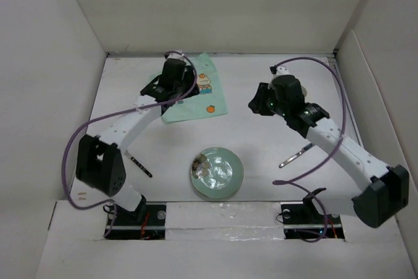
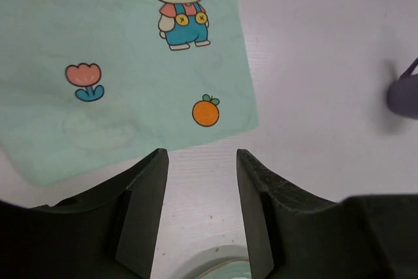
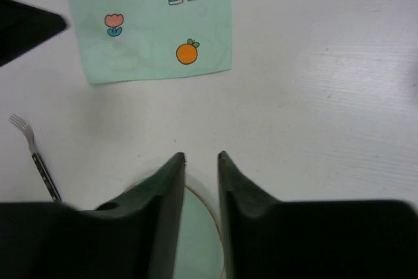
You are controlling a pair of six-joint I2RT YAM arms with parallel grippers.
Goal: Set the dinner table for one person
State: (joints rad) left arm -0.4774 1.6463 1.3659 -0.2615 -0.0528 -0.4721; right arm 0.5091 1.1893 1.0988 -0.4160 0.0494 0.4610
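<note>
**A:** Noting the left gripper (image 2: 199, 161) first: how are its fingers set?

**B:** A moderate gap is seen between them, and nothing is held. From the top view the gripper is placed over the left part of the cloth (image 1: 199, 93), which is lying flat.

**A:** And the right gripper (image 3: 201, 158)?

**B:** Its fingers are set narrow, with only a slim gap left. Nothing is gripped; only the plate (image 1: 217, 172) below is seen through the gap. From the top view it is found right of the cloth and apart from it.

**A:** Where is the table (image 1: 248, 70)?

**B:** It is spread under everything and walled by white panels on three sides. The cloth is laid at its far middle. The plate is set near the front edge, between the two arm bases. Small pale and brown bits are seen on the plate's left side; their kind cannot be told.

**A:** Cutlery?

**B:** A fork (image 1: 140, 166) is laid left of the plate, apart from it. A silvery utensil (image 1: 295, 156) is laid to the right, under the right arm. Whether it is a knife or a spoon cannot be told.
</note>
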